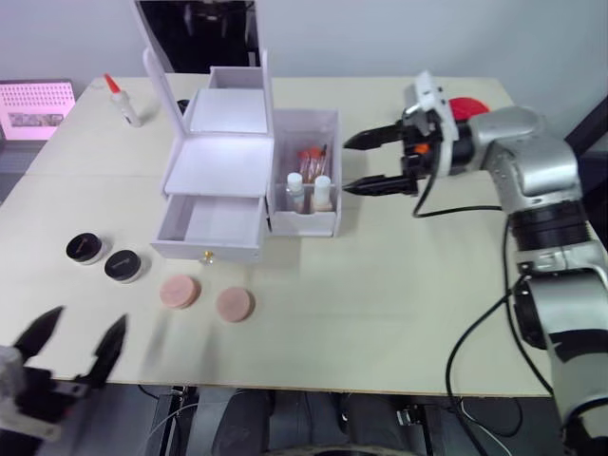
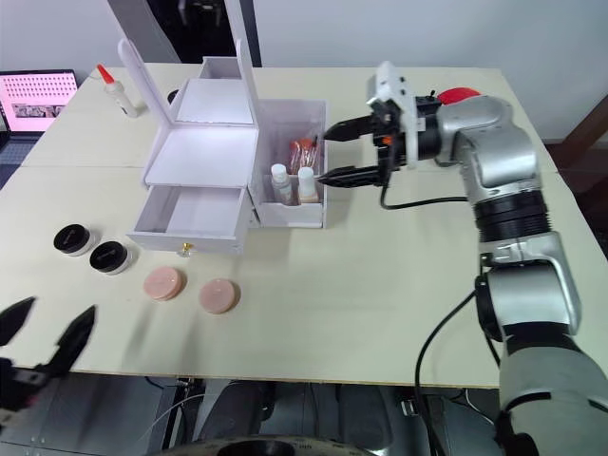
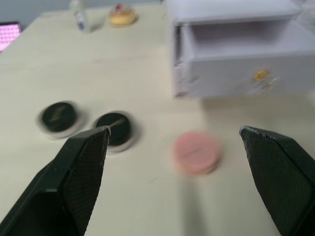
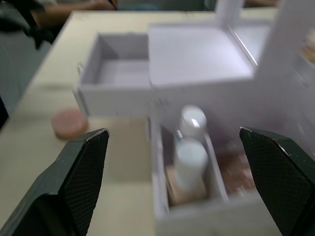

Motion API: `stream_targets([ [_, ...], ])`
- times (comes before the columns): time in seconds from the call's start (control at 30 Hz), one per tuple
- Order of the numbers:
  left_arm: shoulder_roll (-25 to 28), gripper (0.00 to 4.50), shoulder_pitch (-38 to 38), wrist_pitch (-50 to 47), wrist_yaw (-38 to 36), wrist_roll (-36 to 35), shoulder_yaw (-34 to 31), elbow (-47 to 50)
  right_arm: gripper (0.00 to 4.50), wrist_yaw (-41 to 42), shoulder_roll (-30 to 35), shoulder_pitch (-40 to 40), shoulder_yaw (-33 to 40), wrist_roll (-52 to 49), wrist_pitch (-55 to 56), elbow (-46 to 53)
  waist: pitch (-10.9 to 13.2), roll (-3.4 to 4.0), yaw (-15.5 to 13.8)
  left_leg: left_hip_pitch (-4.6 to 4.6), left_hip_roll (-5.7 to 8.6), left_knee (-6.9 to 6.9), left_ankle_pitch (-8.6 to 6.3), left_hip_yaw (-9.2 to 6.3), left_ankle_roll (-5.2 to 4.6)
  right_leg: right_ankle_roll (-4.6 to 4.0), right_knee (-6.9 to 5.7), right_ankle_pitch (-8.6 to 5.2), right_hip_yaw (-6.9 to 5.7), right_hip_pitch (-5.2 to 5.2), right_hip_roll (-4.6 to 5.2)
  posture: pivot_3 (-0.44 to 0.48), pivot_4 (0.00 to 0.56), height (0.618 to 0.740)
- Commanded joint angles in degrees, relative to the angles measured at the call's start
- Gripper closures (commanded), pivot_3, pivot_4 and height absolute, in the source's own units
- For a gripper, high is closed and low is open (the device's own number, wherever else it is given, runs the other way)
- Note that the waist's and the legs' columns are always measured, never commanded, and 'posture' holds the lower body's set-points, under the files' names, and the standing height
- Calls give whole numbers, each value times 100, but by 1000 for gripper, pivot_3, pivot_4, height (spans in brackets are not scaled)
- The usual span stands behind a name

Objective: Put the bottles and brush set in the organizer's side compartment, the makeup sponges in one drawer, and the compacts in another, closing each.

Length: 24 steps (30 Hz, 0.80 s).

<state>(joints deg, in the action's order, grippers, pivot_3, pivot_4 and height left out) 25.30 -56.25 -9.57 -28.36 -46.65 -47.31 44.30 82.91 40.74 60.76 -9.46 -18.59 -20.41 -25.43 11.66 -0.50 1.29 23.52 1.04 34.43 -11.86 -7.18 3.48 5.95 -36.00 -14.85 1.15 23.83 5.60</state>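
Observation:
The white organizer (image 1: 223,166) stands with its mirror lid upright and its lower drawer (image 1: 218,223) pulled out and empty. Its side compartment (image 1: 328,226) holds the two white-capped bottles (image 1: 296,190) (image 1: 323,190) and, behind them, the brush set (image 1: 312,157). Two pink makeup sponges (image 1: 180,292) (image 1: 234,304) lie on the table in front of the drawer. Left of them sit the two black compacts (image 1: 85,247) (image 1: 123,265). My left gripper (image 1: 85,320) hovers open at the table's near left edge, short of the compacts. My right gripper (image 1: 348,165) is open just right of the side compartment, holding nothing.
A red-tipped glue bottle (image 1: 122,100) stands at the far left of the table, with a pink-lit screen (image 1: 36,107) beyond it. A red object (image 1: 467,107) lies behind my right arm. A black cable hangs from that arm over the table's right side.

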Motion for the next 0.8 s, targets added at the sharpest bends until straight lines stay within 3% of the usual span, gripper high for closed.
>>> stream_targets([
  [0.03, 439, 68, -107, -310, -750, -512, -495, -528, 0, 92, 201, -40, 308, 19, 179, -70, -1, -3, 41, 0, 0, 0, 0, 8, 0, -2, 1, 2, 6, -1, 2, 0, 150, 740],
  [0.23, 1716, 68, 210, -680, -1854, -293, -1348, -2098, 0, 84, 697, -774, 913, -195, 213, -23, -2, -10, 117, 0, -2, -9, -1, 13, 1, -2, -13, 3, 11, 12, 0, 0, 150, 740],
  [0.4, 2497, 68, 893, -691, -2359, 255, -1340, -3071, 0, -444, 865, -1216, 1316, 13, 502, -812, -6, -14, 142, -13, -9, -14, 0, 23, 1, -2, -24, 5, 16, 12, -5, 0, 150, 740],
  [0.67, 2811, 68, 1726, -763, -2589, 1009, -1141, -3519, 0, -1183, 888, -1460, 1360, 453, 564, -1334, -8, -15, 250, -15, -14, -19, 1, 41, 0, 10, -24, 15, 32, 17, -7, 0, 150, 740],
  [0.8, 2712, 68, 1869, -905, -2779, 1048, -1204, -3373, 0, -836, 848, -1428, 1342, 303, 465, -1084, -8, -15, 285, -18, -25, -20, 1, 41, 0, 11, -28, 16, 32, 17, -15, 0, 150, 740],
])
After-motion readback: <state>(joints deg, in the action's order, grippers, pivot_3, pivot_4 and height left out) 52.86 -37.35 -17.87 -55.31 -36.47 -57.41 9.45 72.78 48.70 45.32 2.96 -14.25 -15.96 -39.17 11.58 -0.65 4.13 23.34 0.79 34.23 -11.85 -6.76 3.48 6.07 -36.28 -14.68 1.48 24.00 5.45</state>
